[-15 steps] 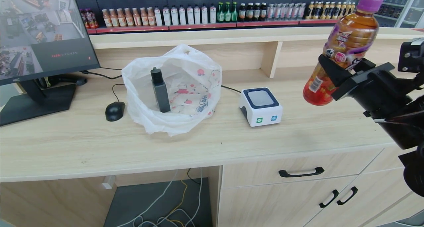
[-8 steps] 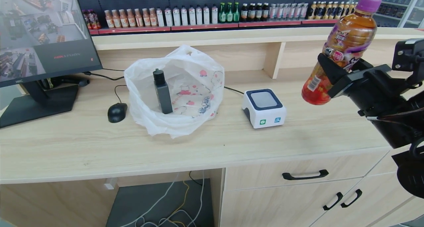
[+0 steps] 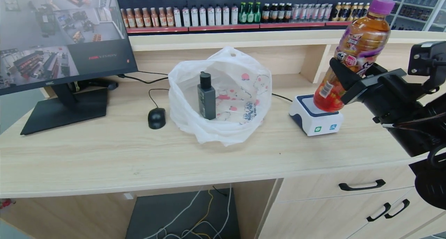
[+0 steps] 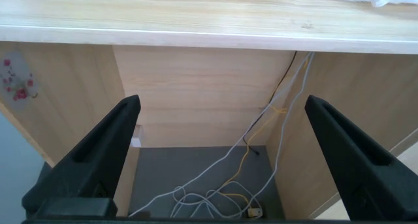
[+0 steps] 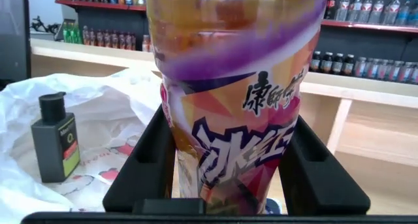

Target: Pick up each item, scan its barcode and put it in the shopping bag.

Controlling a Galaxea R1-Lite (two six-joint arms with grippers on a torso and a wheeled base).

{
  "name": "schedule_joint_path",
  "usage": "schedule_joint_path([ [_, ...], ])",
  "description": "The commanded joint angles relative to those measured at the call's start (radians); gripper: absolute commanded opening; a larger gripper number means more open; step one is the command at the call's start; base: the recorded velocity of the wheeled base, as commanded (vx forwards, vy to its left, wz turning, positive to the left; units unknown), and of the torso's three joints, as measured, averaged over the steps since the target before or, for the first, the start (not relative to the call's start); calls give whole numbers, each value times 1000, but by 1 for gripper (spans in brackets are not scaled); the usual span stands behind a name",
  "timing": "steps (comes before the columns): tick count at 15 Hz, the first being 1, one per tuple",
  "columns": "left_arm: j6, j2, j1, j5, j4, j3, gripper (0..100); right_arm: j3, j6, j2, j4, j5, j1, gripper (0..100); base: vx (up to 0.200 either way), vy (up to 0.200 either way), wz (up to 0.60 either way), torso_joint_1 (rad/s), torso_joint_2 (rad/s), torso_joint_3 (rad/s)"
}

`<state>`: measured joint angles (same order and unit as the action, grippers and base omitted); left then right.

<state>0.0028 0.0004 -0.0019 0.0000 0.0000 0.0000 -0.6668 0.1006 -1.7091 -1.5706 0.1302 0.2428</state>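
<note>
Right wrist view: tea bottle (image 5: pixel 235 119) pinched between the right fingers (image 5: pixel 139 164), left fingers (image 4: pixel 98 160) spread apart.

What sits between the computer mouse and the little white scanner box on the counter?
The open shopping bag, with a dark bottle standing inside, lies between the mouse and the scanner; the head view shows it.

Light wood surface (image 3: pixel 104 155): monitor stand (image 3: pixel 66 108) far left, mouse (image 3: pixel 156 118) just beside shopping bag (image 3: pixel 226 132) at ctr, scanner (image 3: pixel 318 122) to right.
</note>
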Motion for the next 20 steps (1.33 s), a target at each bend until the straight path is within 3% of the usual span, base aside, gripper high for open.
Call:
schedule_joint_path([
  [1,0,0,0,0,0,0,100,1,1,-1,0,0,3,0,0,200,0,2,2,2],
  [3,2,0,0,0,0,0,100,-8,-1,-3,0,0,23,0,0,200,0,5,2,0],
  [7,2,0,0,0,0,0,100,-33,-45,-37,0,0,101,0,0,0,0,0,0,0],
  [13,2,0,0,0,0,0,100,-56,-50,-101,0,-37,145,0,0,0,0,0,0,0],
  [18,2,0,0,0,0,0,100,-237,-44,-102,230,-204,262,0,0,0,0,0,0,0],
  [20,2,0,0,0,0,0,100,-300,-44,-135,293,-218,271,0,0,0,0,0,0,0],
])
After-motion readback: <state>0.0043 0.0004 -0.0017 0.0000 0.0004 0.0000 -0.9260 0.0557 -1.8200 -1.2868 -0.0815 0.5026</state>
